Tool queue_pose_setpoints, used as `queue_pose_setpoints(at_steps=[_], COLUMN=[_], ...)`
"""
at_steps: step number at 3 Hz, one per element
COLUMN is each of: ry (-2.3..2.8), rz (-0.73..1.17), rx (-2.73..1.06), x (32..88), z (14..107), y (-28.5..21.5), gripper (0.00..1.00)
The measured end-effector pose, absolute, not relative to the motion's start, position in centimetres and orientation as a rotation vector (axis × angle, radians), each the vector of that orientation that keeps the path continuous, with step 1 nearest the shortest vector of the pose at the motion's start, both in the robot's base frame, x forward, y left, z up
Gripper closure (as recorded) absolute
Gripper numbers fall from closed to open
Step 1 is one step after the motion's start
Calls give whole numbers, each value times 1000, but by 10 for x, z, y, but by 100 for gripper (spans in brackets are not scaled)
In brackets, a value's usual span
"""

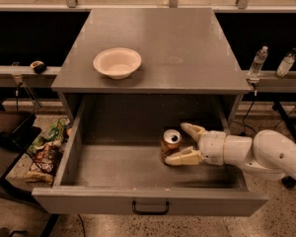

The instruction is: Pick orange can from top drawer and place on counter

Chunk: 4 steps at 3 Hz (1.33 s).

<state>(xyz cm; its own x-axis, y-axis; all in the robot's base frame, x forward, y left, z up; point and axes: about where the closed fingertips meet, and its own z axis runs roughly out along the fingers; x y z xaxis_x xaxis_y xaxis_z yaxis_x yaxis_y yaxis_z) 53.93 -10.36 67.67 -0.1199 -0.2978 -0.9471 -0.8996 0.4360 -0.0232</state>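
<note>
The orange can stands upright inside the open top drawer, right of its middle, silver top showing. My gripper reaches in from the right on a white arm. It is open, with one finger behind the can and the other finger in front of it, both close to the can's right side. The counter is the grey cabinet top above the drawer.
A white bowl sits on the counter's left front. Two clear bottles stand on a ledge to the right. Snack bags lie on the floor at the left. The drawer's black handle faces the camera.
</note>
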Motion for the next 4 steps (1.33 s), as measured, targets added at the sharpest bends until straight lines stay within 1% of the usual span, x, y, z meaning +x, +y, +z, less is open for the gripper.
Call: queue_pose_setpoints(at_steps=[1,2,3,4], ry=[1610,1597,1630,1642], rz=[781,802,798,735], rx=[-1015,-1023,-1068,-1149], x=[561,584,585,561], z=[665,671,713,792], y=[-88,-74,-67,-64], gripper=[42,65,89,100])
